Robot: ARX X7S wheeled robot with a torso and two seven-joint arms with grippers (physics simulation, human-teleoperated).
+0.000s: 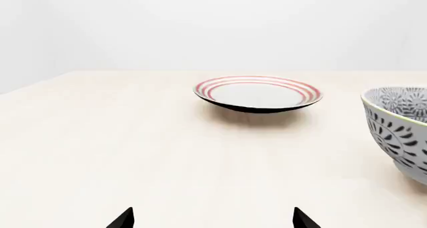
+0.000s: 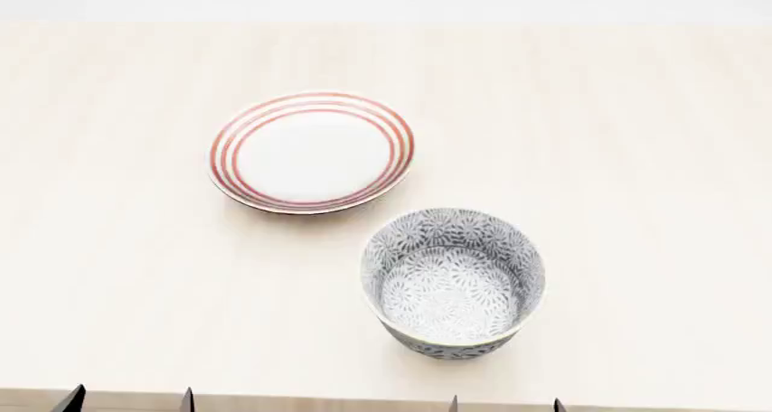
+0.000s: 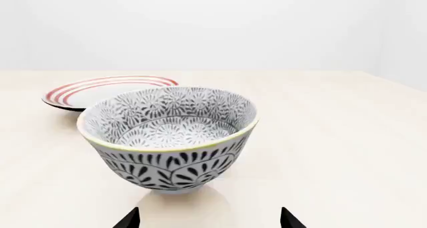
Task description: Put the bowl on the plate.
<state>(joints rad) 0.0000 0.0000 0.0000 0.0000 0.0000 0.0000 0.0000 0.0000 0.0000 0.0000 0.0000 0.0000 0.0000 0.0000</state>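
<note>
The bowl (image 2: 454, 281) with its fine grey-and-white floral pattern stands upright on the pale wooden table (image 2: 627, 141), near the front edge. Just behind it to the left lies the plate (image 2: 313, 151), white with red rings, a small gap between them. In the right wrist view the bowl (image 3: 168, 137) sits straight ahead of my right gripper (image 3: 208, 219), which is open and empty, with the plate (image 3: 107, 90) beyond. My left gripper (image 1: 212, 219) is open too, short of the plate (image 1: 257, 93), the bowl (image 1: 400, 128) off to one side. In the head view only the tips of the left gripper (image 2: 127, 400) and the right gripper (image 2: 507, 404) show at the table's front edge.
The table's front edge (image 2: 302, 399) runs just ahead of both grippers. A plain white wall (image 1: 213, 23) rises behind the table's far edge. Bare tabletop spreads to the right of the bowl and to the left of the plate.
</note>
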